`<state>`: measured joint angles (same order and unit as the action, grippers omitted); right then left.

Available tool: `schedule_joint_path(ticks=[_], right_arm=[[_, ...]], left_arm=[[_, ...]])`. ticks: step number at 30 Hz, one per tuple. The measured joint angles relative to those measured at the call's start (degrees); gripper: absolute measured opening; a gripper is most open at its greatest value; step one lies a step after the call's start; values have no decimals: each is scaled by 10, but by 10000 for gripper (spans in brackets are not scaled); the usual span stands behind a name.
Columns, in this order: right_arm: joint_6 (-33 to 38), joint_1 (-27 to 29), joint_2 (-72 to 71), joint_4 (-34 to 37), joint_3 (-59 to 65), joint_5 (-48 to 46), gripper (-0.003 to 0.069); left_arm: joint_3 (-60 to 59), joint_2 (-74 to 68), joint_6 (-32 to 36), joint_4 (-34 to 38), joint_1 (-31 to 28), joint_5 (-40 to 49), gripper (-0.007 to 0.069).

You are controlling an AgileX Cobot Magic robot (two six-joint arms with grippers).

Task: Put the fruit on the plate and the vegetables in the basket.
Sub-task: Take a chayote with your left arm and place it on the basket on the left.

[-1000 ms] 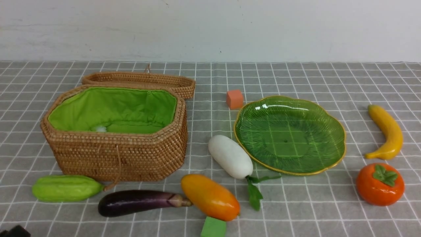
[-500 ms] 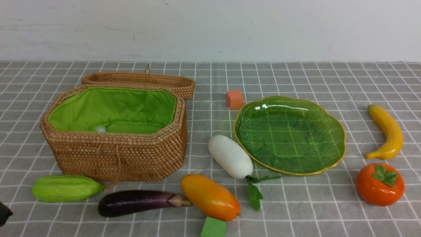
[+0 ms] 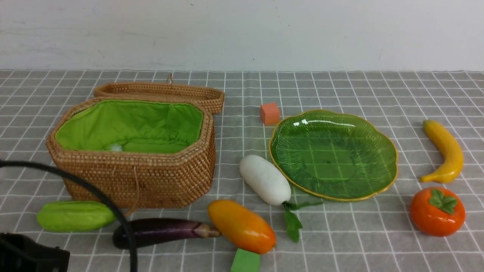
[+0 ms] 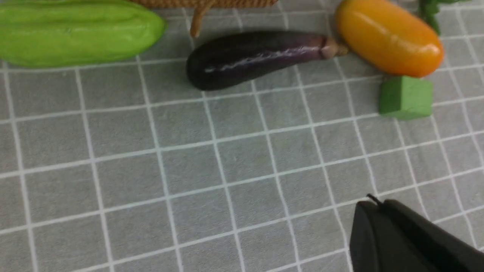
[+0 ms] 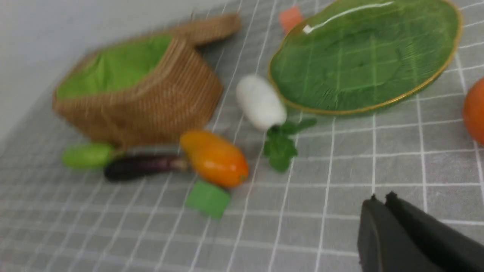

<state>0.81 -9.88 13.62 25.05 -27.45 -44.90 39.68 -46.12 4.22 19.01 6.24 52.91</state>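
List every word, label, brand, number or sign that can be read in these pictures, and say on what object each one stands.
No text: nothing readable in any view.
The basket, plate, banana, persimmon, mango, radish, eggplant, gourd, orange cube, green cube, checked cloth and wall bear no writing.
The right wrist view is blurred; nothing like a label shows there.

Orange cube (image 3: 269, 113), green cube (image 3: 245, 261), grey checked cloth (image 3: 340, 234)
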Motion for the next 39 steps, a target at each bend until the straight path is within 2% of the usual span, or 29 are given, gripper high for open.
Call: schedule_joint_path(ticks=[4, 5, 7, 8, 10, 13, 16, 17, 19, 20, 22, 24, 25, 27, 29, 32, 34, 36, 39], right_arm=[[81, -17, 83, -4, -132, -132, -4], [84, -17, 87, -4, -132, -132, -4], [127, -20, 114, -6, -184, -176, -4], [129, -20, 114, -6, -184, -176, -4], [156, -21, 116, -7, -197, -180, -4], [176, -21, 116, -7, -199, -180, 0], [182, -21, 116, -8, -199, -179, 1], [182, -21, 116, -9, -199, -179, 2], [183, -21, 116, -9, -199, -180, 3], [183, -21, 116, -9, -199, -182, 3], [183, -21, 116, -9, -199, -186, 3], [183, -23, 113, -10, -199, -191, 5], [183, -24, 112, -10, -199, -191, 5], [183, -34, 108, -13, -199, -192, 6], [183, -46, 107, -15, -199, -192, 6], [184, -53, 107, -20, -199, -188, 6], [184, -55, 107, -22, -199, -185, 6], [184, -55, 107, -23, -199, -176, 6], [184, -55, 107, -24, -199, -168, 6]], left_arm=[[49, -89, -71, -49, 0, -8, -13], [51, -93, -79, -57, 0, -10, -13], [75, -137, -117, -118, 0, -19, -13], [77, -140, -117, -118, 0, -19, -13], [94, -170, -106, -171, 0, -19, -13], [110, -208, -39, -205, -1, -19, -13], [113, -241, 76, -212, -1, -26, -13], [113, -243, 94, -210, -1, -27, -13], [113, -259, 184, -198, -1, -30, -13], [113, -266, 251, -190, -1, -30, -13], [113, -273, 317, -190, -1, -32, -13], [110, -278, 369, -190, -1, -41, -6], [110, -279, 374, -193, -1, -42, -4], [101, -290, 414, -210, -1, -58, 50], [96, -307, 431, -238, -1, -69, 154], [91, -329, 435, -281, -1, -74, 316], [86, -332, 421, -296, -1, -77, 388], [71, -321, 390, -301, -1, -92, 413], [36, -286, 382, -311, -1, -122, 378]])
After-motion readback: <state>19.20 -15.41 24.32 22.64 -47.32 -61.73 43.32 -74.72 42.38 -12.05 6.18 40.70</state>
